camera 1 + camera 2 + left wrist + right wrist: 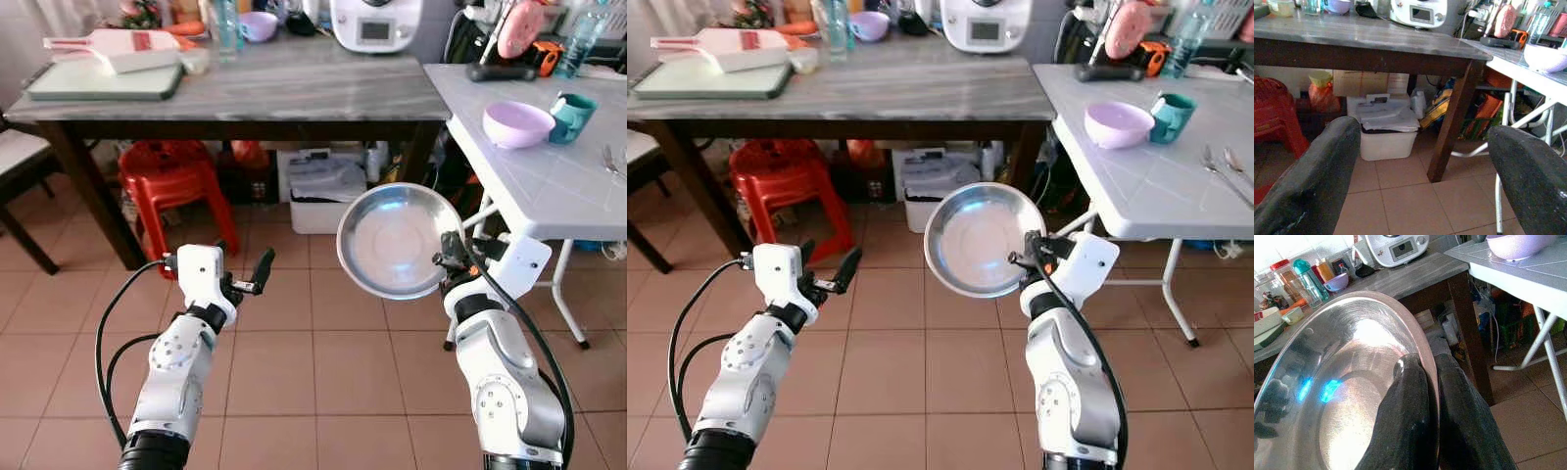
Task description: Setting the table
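The right gripper was pinched shut on the rim of a steel plate, 1 finger inside the dish and 1 behind it, so the plate stood nearly on edge in the air above the tiled floor, near the corner of the white folding table. The left gripper hovered with its 2 fingers spread wide and nothing between them, level with the dark wooden table. The likeliest failure lay in that thin rim grip: smooth metal held at a single point could pivot or slip if the arm swung quickly, dropping the plate onto the tiles. A second risk was the table edge, which the broad disc could strike if lifted too low. On the white table a lilac bowl and teal mug stood touching, and a careless placement might knock them
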Tool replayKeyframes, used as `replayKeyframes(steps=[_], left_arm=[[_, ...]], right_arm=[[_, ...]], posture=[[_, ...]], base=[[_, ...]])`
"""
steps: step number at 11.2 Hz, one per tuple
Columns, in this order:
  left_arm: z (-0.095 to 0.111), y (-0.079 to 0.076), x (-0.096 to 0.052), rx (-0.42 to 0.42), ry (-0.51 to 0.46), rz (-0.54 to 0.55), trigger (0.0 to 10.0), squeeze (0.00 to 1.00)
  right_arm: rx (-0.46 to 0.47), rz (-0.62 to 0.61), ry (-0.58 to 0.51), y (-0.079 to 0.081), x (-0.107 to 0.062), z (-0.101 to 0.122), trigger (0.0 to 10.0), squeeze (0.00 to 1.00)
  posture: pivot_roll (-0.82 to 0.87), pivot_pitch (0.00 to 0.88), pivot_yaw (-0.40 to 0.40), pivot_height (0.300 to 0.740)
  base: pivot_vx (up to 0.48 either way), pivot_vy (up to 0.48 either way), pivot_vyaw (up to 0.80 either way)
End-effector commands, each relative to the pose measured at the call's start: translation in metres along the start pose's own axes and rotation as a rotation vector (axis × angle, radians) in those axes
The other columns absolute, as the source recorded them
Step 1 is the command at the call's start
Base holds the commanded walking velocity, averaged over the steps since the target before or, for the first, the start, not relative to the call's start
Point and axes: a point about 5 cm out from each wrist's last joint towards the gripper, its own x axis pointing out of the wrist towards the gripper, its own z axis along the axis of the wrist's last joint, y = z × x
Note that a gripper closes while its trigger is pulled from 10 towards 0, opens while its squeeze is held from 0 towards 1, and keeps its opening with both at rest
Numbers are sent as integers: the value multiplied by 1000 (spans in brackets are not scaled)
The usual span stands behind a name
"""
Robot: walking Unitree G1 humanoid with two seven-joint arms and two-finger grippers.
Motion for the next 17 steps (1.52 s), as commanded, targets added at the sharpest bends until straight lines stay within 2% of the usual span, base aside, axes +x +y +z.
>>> replayKeyframes(steps=[1,4,12,15,17], left_arm=[[4,0,1,5,-6,-14,10000,0],[3,-2,1,3,-3,-16,10000,0],[1,-7,3,10,9,-34,10000,0],[0,-7,2,11,14,-34,10000,0],[0,-8,2,11,15,-35,10000,0]], right_arm=[[-3,5,-15,1,1,3,10000,0],[-11,11,-11,1,0,1,10000,0],[-9,18,-13,1,-1,0,10000,0],[4,11,-1,0,0,-2,10000,0],[4,11,-1,0,2,-1,10000,0]], posture=[[-4,72,-12,740],[-8,73,-12,740],[-7,80,-9,740],[-1,80,-15,740],[1,79,-17,740]], base=[[322,0,0],[325,0,144],[326,0,603],[322,0,0],[322,0,-800]])
